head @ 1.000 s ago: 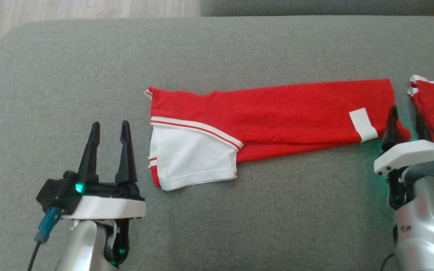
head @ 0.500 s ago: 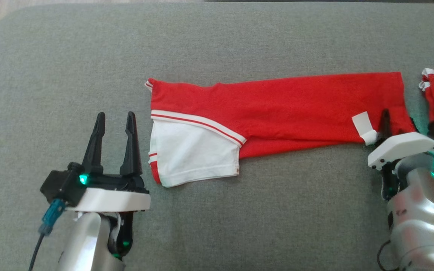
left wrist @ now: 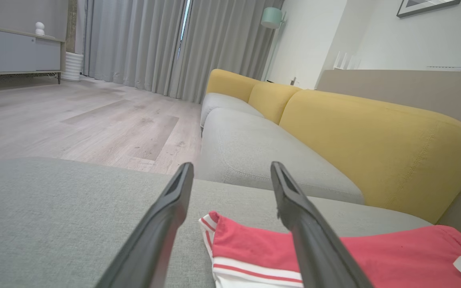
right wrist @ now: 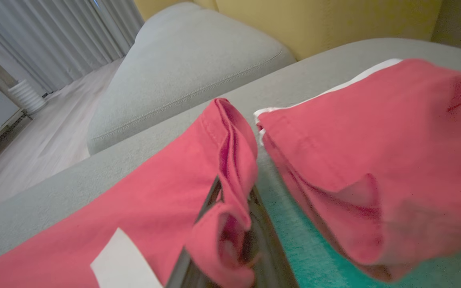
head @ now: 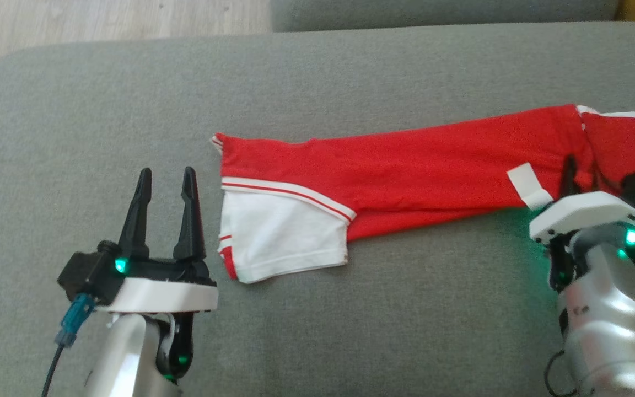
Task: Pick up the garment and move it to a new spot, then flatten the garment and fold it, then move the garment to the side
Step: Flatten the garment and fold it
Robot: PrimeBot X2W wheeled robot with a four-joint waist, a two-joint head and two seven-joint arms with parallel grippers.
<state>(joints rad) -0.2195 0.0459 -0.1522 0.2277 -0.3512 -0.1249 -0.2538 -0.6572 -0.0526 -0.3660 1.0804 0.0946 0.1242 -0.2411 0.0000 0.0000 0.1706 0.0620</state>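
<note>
Right gripper (head: 583, 177) now pinching garment (head: 405, 165) hem, another red cloth (head: 631, 143) beside

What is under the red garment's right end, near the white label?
The right gripper is shut on a fold of the garment; its fingers flank the bunched cloth, which partly covers them. Beneath lies the grey cushion.

Your garment (head: 405, 160) lies across the cushion (head: 130, 110), from centre toward 3 o'clock. Your left gripper (head: 166, 182) sits just off its 9 o'clock end, your right gripper (head: 579, 173) on its 3 o'clock end, another cloth (head: 626, 138) just beyond.
</note>
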